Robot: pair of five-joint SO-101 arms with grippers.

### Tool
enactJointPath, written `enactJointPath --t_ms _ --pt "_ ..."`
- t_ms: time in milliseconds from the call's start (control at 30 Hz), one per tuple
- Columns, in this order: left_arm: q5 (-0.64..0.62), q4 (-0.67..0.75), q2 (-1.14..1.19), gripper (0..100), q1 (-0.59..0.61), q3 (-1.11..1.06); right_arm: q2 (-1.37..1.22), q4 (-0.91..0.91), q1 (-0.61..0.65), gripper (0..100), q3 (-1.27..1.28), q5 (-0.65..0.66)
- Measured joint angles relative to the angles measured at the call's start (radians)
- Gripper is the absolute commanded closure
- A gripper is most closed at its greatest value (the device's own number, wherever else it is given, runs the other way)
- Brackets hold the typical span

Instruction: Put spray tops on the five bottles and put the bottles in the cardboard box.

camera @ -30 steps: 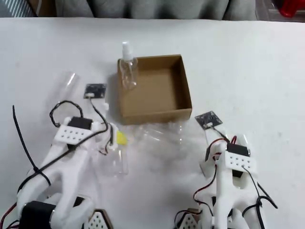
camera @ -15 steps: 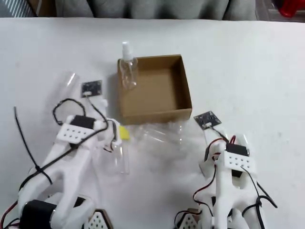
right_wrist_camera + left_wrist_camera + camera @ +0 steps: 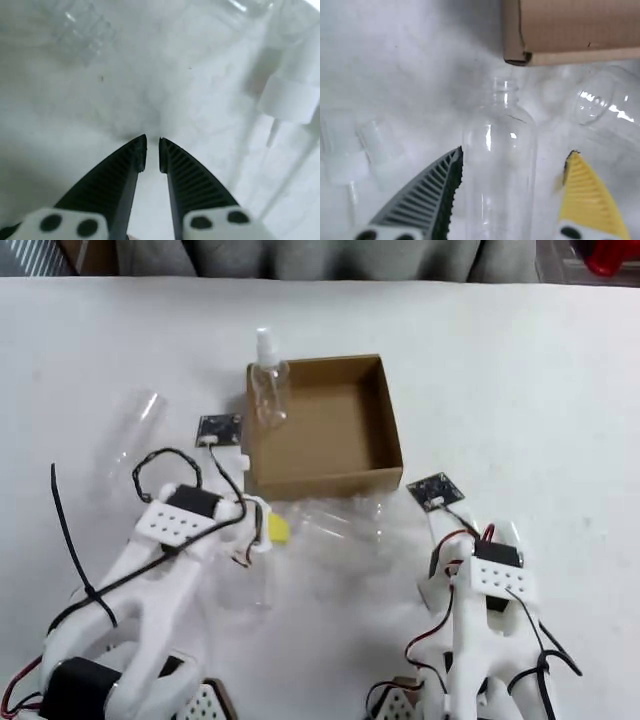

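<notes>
The left gripper (image 3: 515,152), at 7 o'clock from the cardboard box (image 3: 325,480), is spread wide around 1 uncapped clear bottle (image 3: 500,170). Its grey jaw touches the bottle and the yellow one stands off. The right gripper (image 3: 152,145), at 5 o'clock, is pinched nearly closed on nothing. 1 capped bottle (image 3: 268,385) stands at the box's 11 o'clock corner.

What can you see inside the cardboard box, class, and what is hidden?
A clear bottle with a white spray top stands at the cardboard box's far left corner, apparently inside. Otherwise only brown floor shows. The near wall covers the floor strip just behind it.
</notes>
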State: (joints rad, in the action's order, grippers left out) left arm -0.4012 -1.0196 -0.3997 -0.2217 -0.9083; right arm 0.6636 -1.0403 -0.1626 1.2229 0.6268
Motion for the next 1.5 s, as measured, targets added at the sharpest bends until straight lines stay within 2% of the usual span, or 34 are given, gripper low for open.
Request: enactJointPath --t_ms 333,667,767,900,1000,1200,1367,1500 --pt "0.000 0.028 0.140 69 0.002 0.006 0.000 0.000 0.000 98.3 0.000 0.000" --pt "0.002 0.058 0.143 70 0.006 0.006 0.000 0.000 -0.002 98.3 0.000 0.000" --pt "0.002 0.058 0.143 78 0.006 0.006 0.000 0.000 0.002 98.3 0.000 0.000" --pt "0.000 0.058 0.143 98 0.006 0.006 0.000 0.000 0.003 98.3 0.000 0.000" --pt "-0.002 0.058 0.143 94 0.003 0.006 0.000 0.000 0.003 98.3 0.000 0.000" --pt "0.005 0.058 0.143 97 0.005 0.018 0.000 0.000 0.003 98.3 0.000 0.000" --pt "0.166 0.058 0.143 98 0.020 0.021 0.000 0.000 0.003 98.3 0.000 0.000" --pt "0.311 0.058 0.143 98 0.097 0.021 0.000 0.000 0.003 98.3 0.000 0.000"
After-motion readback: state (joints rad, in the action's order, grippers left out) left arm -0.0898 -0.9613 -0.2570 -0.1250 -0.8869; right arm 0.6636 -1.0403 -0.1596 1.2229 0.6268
